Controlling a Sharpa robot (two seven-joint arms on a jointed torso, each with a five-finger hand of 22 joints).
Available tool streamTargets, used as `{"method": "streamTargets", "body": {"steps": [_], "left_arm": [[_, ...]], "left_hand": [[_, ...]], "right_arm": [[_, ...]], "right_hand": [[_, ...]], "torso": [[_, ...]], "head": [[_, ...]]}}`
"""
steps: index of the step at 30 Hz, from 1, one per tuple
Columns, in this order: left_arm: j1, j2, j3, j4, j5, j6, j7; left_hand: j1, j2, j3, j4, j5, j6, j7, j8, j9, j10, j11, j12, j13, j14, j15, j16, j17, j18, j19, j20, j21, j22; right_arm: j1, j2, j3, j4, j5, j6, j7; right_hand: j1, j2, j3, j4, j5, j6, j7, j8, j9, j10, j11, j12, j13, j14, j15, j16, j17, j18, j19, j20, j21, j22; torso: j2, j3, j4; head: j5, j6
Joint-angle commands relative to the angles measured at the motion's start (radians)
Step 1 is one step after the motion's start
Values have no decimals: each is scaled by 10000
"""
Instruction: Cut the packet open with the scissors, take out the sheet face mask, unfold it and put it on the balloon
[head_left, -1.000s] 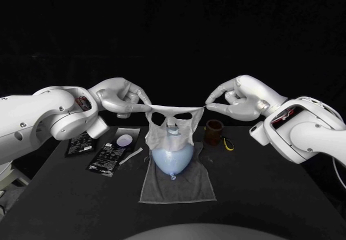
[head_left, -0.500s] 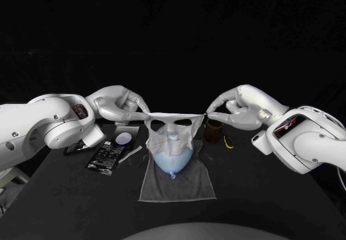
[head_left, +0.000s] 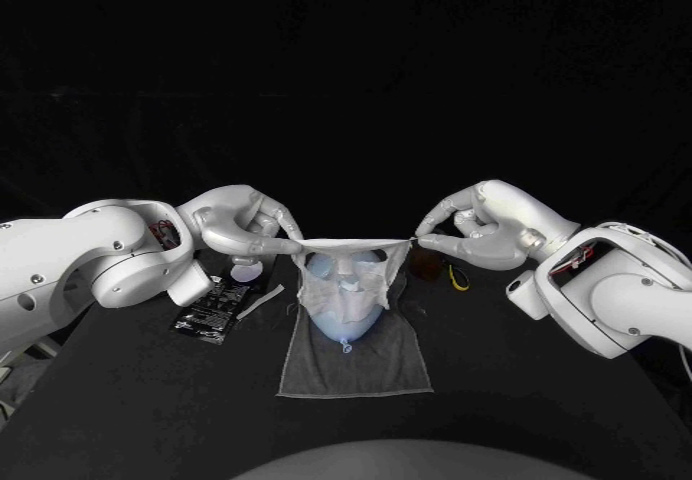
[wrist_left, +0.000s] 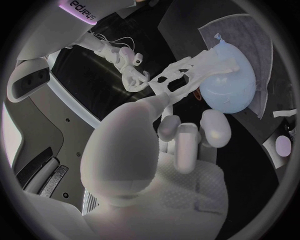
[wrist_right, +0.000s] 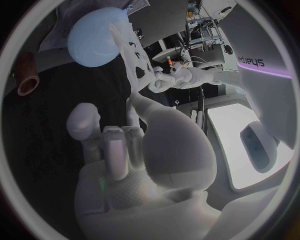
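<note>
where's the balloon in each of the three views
Head view: balloon at the centre, on the grey cloth, partly under the sheet face mask.
Left wrist view: balloon beyond the left robot hand, lying on the cloth.
Right wrist view: balloon beyond the right robot hand, near the brown container.
Shared landmark: the mask stretched between both robot hands, draping onto the balloon.

You're seeing a white sheet mask (head_left: 320, 290), pale blue balloon (head_left: 346, 320), grey cloth (head_left: 353, 370), black packet (head_left: 209, 312) with white print, brown jar (head_left: 427, 266), black counter (head_left: 548, 400), white left hand (head_left: 245, 225) and right hand (head_left: 476, 225).
</note>
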Motion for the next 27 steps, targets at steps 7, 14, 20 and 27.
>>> {"method": "streamTargets", "body": {"steps": [7, 14, 20, 27], "left_arm": [[-26, -23, 2, 217, 173, 253, -22], [-31, 230, 1, -53, 178, -13, -122], [-45, 653, 2, -711, 179, -452, -248], [-55, 1386, 7, -1843, 263, -654, -272]], "left_hand": [[-13, 46, 47, -25, 32, 56, 21, 34, 576, 68, -4, 30, -10, 527, 45, 35, 1036, 6, 59, 12, 53, 8], [-13, 49, 53, -32, 32, 59, 21, 35, 574, 63, -7, 22, -23, 525, 43, 33, 1031, 7, 56, 12, 49, 3], [-12, 53, 56, -33, 32, 58, 21, 35, 574, 62, -7, 21, -25, 526, 43, 33, 1033, 3, 71, 12, 61, 24], [-12, 65, 67, -35, 32, 54, 24, 33, 571, 42, -6, 0, -62, 520, 41, 26, 1014, 0, 81, 11, 69, 38]], "right_arm": [[-45, -30, 0, 187, -63, 142, -82], [-61, 188, -1, -158, -59, 191, -25], [-96, 647, -1, -828, -58, 175, 76], [-116, 1387, 2, -1919, 80, 330, 21]], "right_hand": [[103, 11, 2, 46, 32, 47, 13, 193, 483, 1062, -46, 65, 2628, 1065, -43, 41, 2635, 119, -9, -25, -54, 1152], [103, 11, 2, 46, 32, 47, 13, 193, 483, 1062, -46, 65, 2628, 1065, -43, 41, 2635, 119, -9, -25, -54, 1152], [104, 10, 4, 53, 32, 42, 13, 202, 490, 1062, -45, 65, 2628, 1065, -42, 41, 2635, 116, 1, -25, -36, 1157], [110, 12, 10, 58, 33, 34, 14, 209, 495, 1062, -45, 65, 2628, 1065, -42, 41, 2635, 115, 3, -24, -32, 1158]], "torso": [[58, 10, -4], [100, 0, -13], [158, 2, -17], [324, -29, -35]], "head": [[-13, -102], [-28, -84], [-41, -72], [-44, -27]]}}
